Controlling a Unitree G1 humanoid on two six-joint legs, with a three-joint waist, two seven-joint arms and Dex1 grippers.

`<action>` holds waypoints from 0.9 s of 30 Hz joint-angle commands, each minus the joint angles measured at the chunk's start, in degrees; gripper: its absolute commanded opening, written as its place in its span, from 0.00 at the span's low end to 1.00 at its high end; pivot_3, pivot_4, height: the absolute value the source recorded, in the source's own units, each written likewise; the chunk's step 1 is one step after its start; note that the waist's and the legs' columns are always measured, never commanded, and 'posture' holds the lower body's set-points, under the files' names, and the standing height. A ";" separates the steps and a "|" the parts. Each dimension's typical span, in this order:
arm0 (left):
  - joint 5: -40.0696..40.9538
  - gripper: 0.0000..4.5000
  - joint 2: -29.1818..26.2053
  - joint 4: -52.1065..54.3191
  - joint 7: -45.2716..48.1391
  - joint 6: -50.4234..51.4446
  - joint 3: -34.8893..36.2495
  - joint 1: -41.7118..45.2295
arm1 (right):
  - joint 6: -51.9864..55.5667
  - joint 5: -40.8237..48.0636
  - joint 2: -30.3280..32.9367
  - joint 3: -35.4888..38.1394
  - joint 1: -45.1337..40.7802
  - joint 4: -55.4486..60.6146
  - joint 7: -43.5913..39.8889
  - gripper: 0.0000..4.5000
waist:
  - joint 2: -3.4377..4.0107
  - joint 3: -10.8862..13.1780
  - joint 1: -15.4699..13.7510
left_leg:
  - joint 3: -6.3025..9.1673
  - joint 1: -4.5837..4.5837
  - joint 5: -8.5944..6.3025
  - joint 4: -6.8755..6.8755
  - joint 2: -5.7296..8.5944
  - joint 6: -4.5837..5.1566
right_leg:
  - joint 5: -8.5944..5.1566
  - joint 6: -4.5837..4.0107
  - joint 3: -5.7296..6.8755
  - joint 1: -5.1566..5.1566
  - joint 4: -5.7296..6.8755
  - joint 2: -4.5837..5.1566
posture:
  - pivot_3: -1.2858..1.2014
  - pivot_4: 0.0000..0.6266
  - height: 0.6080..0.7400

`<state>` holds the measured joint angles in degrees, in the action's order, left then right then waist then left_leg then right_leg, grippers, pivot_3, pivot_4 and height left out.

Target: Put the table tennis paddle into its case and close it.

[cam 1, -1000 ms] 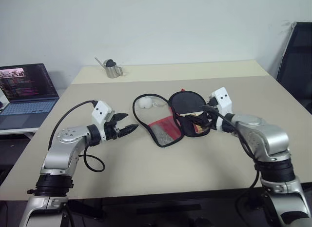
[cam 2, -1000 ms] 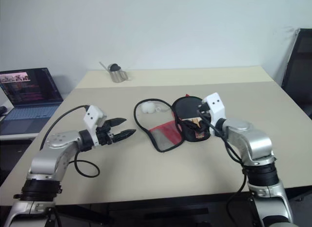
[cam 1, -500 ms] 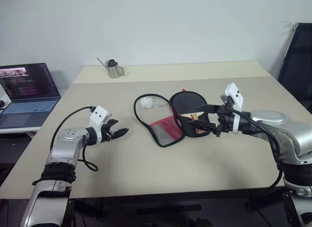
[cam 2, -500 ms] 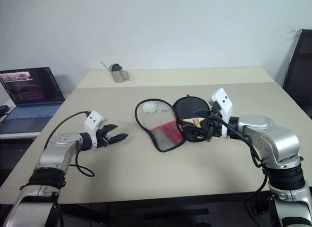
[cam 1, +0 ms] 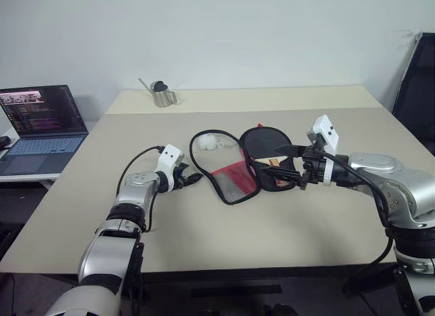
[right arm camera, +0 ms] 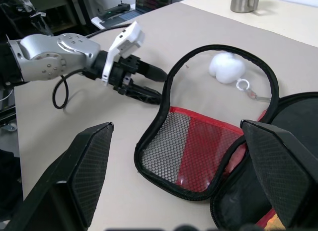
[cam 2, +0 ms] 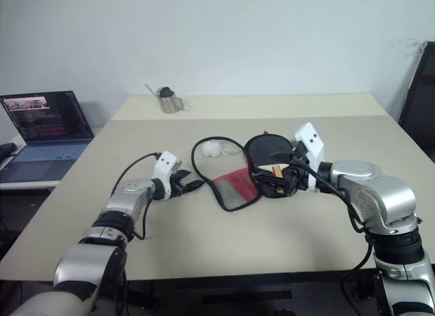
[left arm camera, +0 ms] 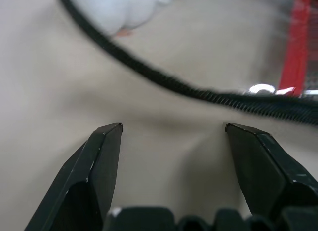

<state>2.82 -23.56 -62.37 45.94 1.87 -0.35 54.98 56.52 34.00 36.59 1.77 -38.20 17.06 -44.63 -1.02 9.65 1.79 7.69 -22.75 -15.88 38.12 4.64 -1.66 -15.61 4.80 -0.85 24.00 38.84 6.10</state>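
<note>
Your left gripper (cam 1: 195, 178) sits open just left of the unzipped case (cam 1: 234, 168); your right gripper (cam 1: 291, 168), fingers wide and empty, hovers at the paddle (cam 1: 266, 143) inside.

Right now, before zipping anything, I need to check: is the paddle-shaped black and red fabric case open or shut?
Open. The paddle-shaped black and red fabric case lies unzipped, its mesh-pocket flap spread flat on the beige table.

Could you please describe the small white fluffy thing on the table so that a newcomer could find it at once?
Start at the beige table and find the case lying open at its middle. The white pom-pom rests on the tabletop inside the loop of the case's open flap, on a small ring. It is the one soft, white thing there, unlike the steel cup farther back.
</note>
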 commanded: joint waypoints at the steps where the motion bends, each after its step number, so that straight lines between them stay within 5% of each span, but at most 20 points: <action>1: 1.25 0.80 1.24 1.44 2.34 -1.95 1.11 5.75 | -0.70 0.99 1.74 3.11 0.60 1.54 0.31 1.00 | -0.12 0.07 -0.06 | 0.03 -0.11 0.03 0.04 0.00 -0.05 | 0.00 0.00 0.04 0.06 0.02 0.00 | 0.52 0.24 1.00; 18: 0.81 0.80 15.81 -6.28 -1.75 -6.09 1.75 19.64 | -0.44 0.63 11.47 13.02 3.65 -0.53 4.39 1.00 | -0.27 0.16 0.24 | -0.12 -0.11 0.06 0.01 0.00 -0.10 | 0.00 0.00 -0.03 0.07 -0.01 0.02 | 0.52 0.24 1.00; 27: 1.13 0.80 10.72 -3.92 2.95 -7.23 2.17 16.83 | -3.09 -3.92 6.42 6.90 1.66 -7.27 9.32 1.00 | -0.29 0.17 0.41 | -0.16 -0.04 0.07 0.04 -0.02 -0.11 | 0.01 0.00 -0.09 0.09 0.11 -0.01 | 0.52 0.24 1.00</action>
<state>3.42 -11.18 -69.39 46.99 -4.14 0.83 72.54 55.92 31.94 43.94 9.56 -34.15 11.30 -36.33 -1.31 9.82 2.19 7.55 -22.80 -15.81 38.16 4.62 -1.77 -15.61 4.80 -0.92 24.09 38.95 6.09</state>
